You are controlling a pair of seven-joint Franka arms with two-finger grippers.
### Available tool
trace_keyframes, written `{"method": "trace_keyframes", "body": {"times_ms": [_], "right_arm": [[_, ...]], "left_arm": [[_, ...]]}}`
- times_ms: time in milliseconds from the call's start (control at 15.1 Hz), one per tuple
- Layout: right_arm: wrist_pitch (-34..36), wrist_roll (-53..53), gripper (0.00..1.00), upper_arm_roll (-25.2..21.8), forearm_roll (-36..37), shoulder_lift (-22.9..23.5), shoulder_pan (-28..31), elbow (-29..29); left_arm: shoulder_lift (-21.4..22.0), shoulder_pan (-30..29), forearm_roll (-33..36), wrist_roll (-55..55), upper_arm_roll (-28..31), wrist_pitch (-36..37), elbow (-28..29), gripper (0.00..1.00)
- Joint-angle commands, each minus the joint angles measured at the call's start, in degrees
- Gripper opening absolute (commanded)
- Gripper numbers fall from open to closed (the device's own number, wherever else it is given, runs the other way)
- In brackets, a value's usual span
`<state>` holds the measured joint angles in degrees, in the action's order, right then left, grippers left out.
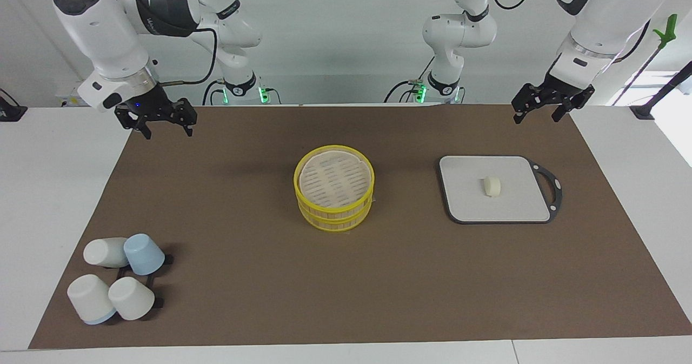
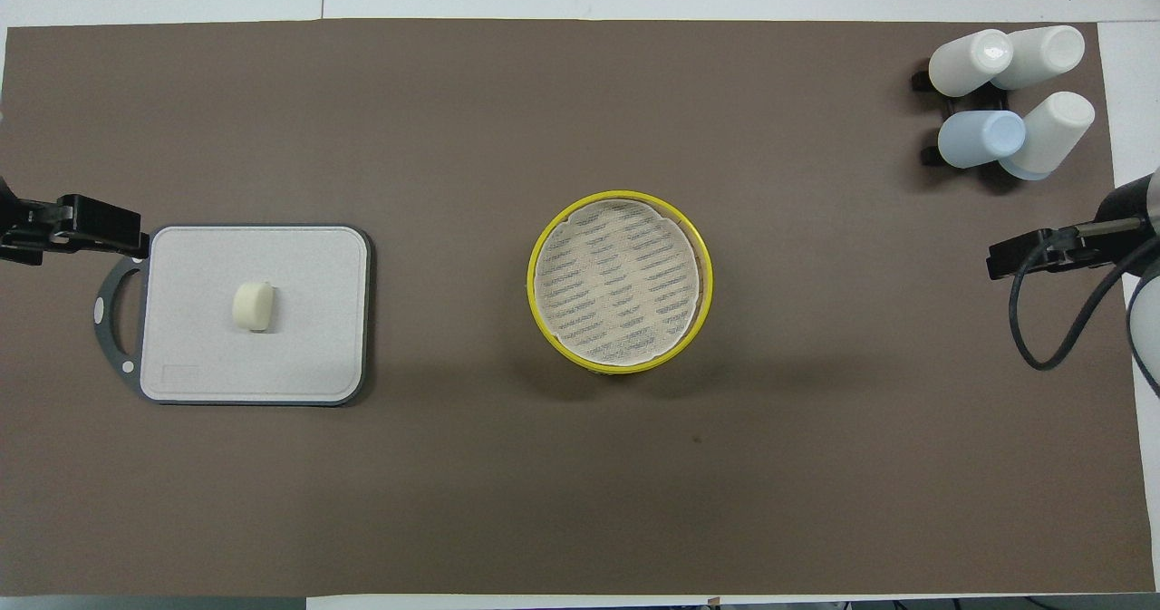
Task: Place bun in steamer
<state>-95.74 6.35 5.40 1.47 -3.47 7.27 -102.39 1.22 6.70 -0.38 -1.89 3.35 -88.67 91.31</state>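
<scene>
The bun (image 1: 492, 186), a small cream-white dough piece, lies on the middle of a grey rectangular board (image 1: 470, 202) toward the left arm's end of the table; it also shows in the overhead view (image 2: 253, 305). The steamer (image 1: 335, 211), a round bamboo basket with yellow rims in two tiers, stands at the table's middle with nothing on its pale slatted base; it also shows in the overhead view (image 2: 535, 275). My left gripper (image 1: 536, 119) is open and empty, up in the air over the mat's edge beside the board. My right gripper (image 1: 168, 133) is open and empty, over the mat's edge at the right arm's end.
Several upturned white and pale blue cups (image 1: 119, 277) sit on a black rack at the right arm's end, farther from the robots than the steamer; they also show in the overhead view (image 2: 1006, 93). A brown mat (image 1: 243, 299) covers the table.
</scene>
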Motion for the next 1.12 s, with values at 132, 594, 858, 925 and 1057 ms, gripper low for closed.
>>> {"method": "trace_keyframes", "body": {"times_ms": [132,594,858,925,1057], "right_arm": [[-1.21,-0.20,1.00,0.49,-0.94,-1.63,0.82,-1.94],[-1.29,-0.28,1.00,0.58,-1.03,-1.89,0.56,-2.20],[-6.20,-5.35,1.00,1.72,-1.12,-0.49,-2.94,-2.29],[-6.74,-9.04,1.00,1.72,-1.47,0.47,-5.40,-2.03],[-8.23,-18.43,1.00,1.81,-1.56,2.41,-11.11,-0.63]], "left_arm": [[0.98,0.34,0.82,-0.04,0.08,-0.89,1.07,1.00],[2.02,-0.36,0.82,0.39,0.08,-0.98,3.25,1.00],[9.13,-0.54,0.82,1.01,0.43,-15.61,21.92,1.00],[10.80,-0.54,0.82,1.97,0.43,-20.27,27.73,1.00],[10.74,-0.28,0.82,5.57,0.43,-27.23,35.31,1.00]]}}
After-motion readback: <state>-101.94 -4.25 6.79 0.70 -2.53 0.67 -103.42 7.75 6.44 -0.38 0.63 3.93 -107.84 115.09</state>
